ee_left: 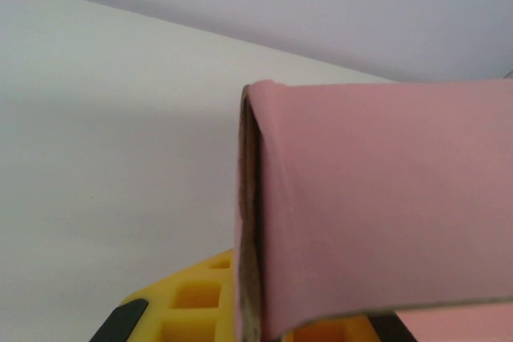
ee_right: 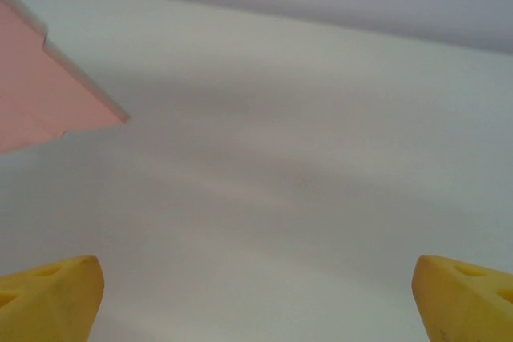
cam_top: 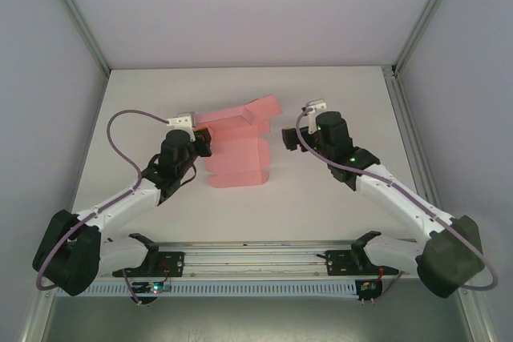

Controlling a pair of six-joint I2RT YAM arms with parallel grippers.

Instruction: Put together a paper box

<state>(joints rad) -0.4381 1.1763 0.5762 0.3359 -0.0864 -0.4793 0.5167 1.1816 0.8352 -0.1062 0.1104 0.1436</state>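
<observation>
Well, location: the paper box [cam_top: 236, 158] was found held up off the desk [cam_top: 337, 94], spread out rightward from the left claw [cam_top: 200, 140]. Its main sheet hung down and one long panel was raised, starting just beside that claw.
Left claw: it was seen closed on the box's left edge. In the left wrist view its yellow fingers [ee_left: 188, 302] were set on either side of a doubled card edge, with a pink panel standing over them.
Right claw [cam_top: 286, 138]: it was placed across the box from the left claw, just off the card and apart from it. Its jaws were spread wide with nothing between them.
Weight: the box was judged very light, easily shifted by a slight nudge.
Stiffness: the thin card was expected to hold flat within a panel and to give at the fold lines. A raised panel would likely spring back unless it was held.
Fragility: creasing or denting was thought likely under a hard pinch.
Slip: sliding on the smooth desk was expected when pushed, so one edge was best kept pinned.
Where to take hold: a panel edge close to a fold line was judged best, flat between the pads. For the right claw, that was the free flap on the side away from the left claw.
</observation>
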